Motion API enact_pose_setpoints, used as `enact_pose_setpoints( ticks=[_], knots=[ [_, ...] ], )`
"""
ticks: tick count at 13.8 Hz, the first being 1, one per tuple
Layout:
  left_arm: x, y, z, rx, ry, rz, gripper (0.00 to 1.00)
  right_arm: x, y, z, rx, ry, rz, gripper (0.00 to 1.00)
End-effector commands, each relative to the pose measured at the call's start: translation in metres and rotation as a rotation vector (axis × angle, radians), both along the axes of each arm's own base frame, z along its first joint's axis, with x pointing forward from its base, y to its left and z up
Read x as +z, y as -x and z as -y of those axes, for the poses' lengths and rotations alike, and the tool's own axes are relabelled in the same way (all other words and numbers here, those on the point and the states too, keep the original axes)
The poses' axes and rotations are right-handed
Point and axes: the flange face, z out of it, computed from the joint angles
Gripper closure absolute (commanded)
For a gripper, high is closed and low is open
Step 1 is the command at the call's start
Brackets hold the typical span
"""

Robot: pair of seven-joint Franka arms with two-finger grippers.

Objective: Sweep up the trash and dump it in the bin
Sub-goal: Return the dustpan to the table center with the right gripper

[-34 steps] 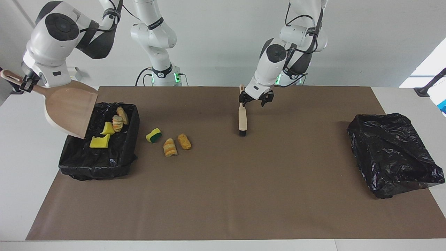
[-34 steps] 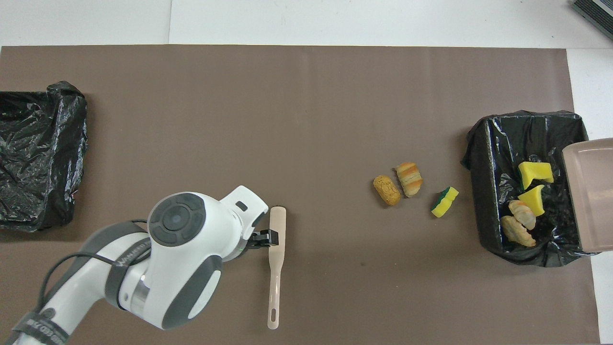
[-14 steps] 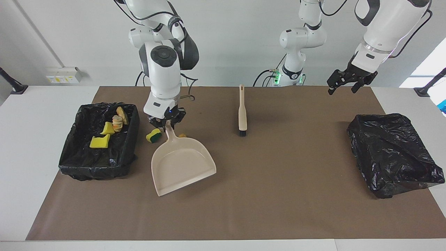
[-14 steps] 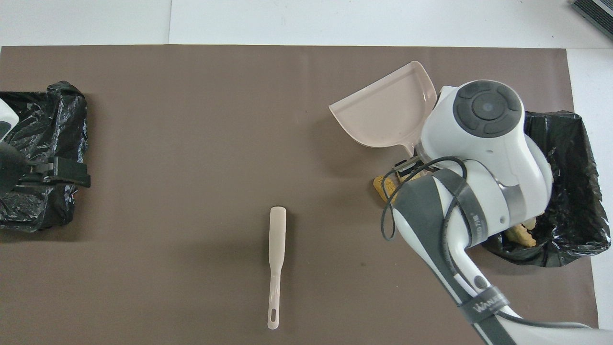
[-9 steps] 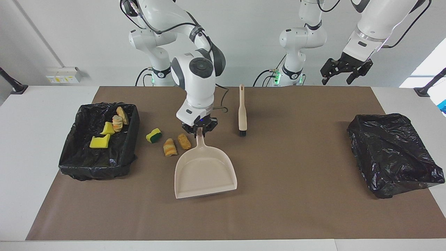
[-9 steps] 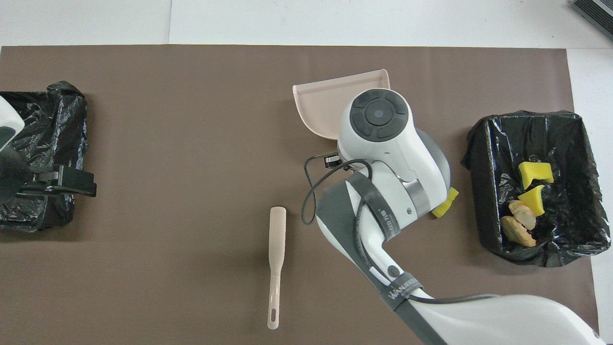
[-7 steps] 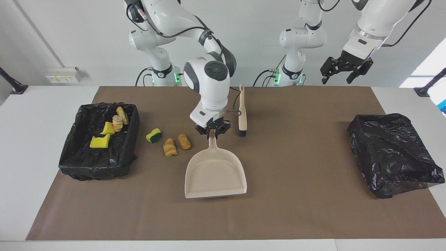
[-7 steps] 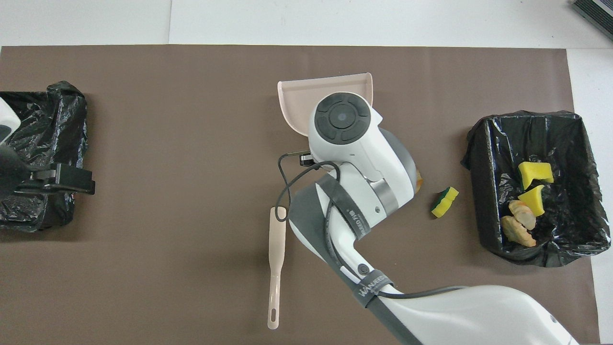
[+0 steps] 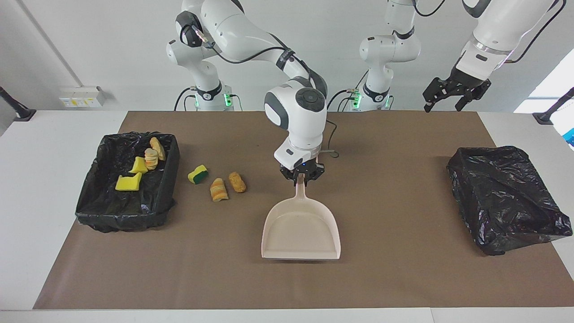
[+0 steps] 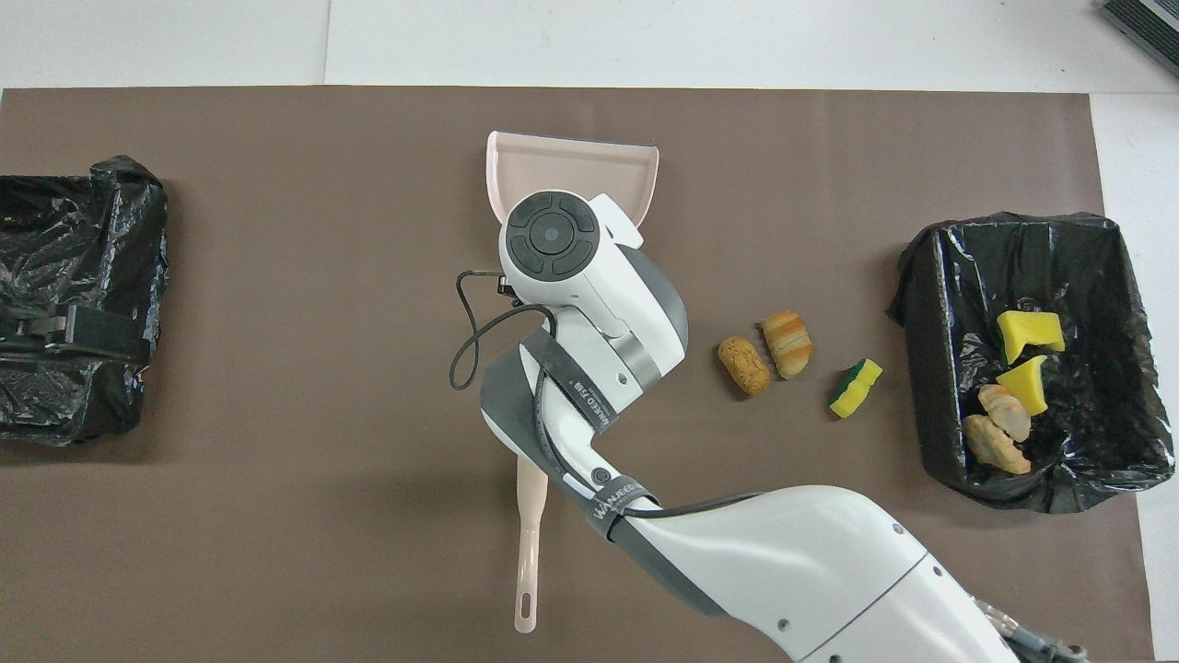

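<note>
My right gripper (image 9: pixel 302 178) is shut on the handle of the beige dustpan (image 9: pixel 300 229), which lies low over the mat's middle, its lip pointing away from the robots. In the overhead view the arm covers the gripper and only the dustpan's (image 10: pixel 571 164) lip end shows. Three pieces of trash lie on the mat beside the bin (image 9: pixel 121 220): a yellow-green sponge (image 9: pixel 197 174), a striped lump (image 9: pixel 218 189) and an orange lump (image 9: pixel 237 181). Several more scraps (image 10: pixel 1013 387) lie in the bin (image 10: pixel 921 387). My left gripper (image 9: pixel 444 102) hangs open and high at the left arm's end.
The beige brush (image 10: pixel 527 552) lies on the mat nearer the robots than the dustpan, partly under my right arm and hidden in the facing view. A crumpled black bag (image 9: pixel 506 197) sits at the left arm's end, with the left gripper (image 10: pixel 101 333) over it.
My right arm has carried the dustpan from beside the bin toward the mat's middle, past the loose trash. The left gripper rose and moved well to the side.
</note>
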Motion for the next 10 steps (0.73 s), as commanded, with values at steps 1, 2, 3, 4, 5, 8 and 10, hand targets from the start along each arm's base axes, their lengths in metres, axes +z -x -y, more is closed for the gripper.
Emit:
enact_pose_setpoints(
  ticks=[1,2,3,4,5,8,10],
  knots=[
    [0.001,0.002,-0.017,-0.010,-0.005,-0.005,0.00,0.001,-0.003,-0.014,-0.032,-0.047,-0.010,1.00],
    [0.000,0.002,-0.018,-0.008,-0.005,-0.002,0.00,0.002,-0.001,-0.015,-0.043,-0.049,-0.013,0.72],
    [0.001,0.002,-0.018,-0.007,-0.005,0.000,0.00,0.004,0.002,-0.016,-0.046,-0.042,-0.023,0.15],
    [0.001,0.002,-0.018,-0.008,-0.005,-0.002,0.00,0.013,0.010,-0.022,-0.036,-0.046,-0.024,0.00],
    [0.001,0.002,-0.019,-0.007,-0.005,-0.003,0.00,0.024,0.014,-0.021,-0.028,-0.054,-0.017,0.00],
    [0.000,0.000,-0.018,-0.009,-0.008,0.007,0.00,0.042,0.040,-0.018,0.020,-0.036,-0.029,0.00],
    [0.001,0.002,-0.018,-0.016,-0.014,0.000,0.00,0.046,0.076,-0.031,0.041,-0.040,-0.071,0.00]
  ],
)
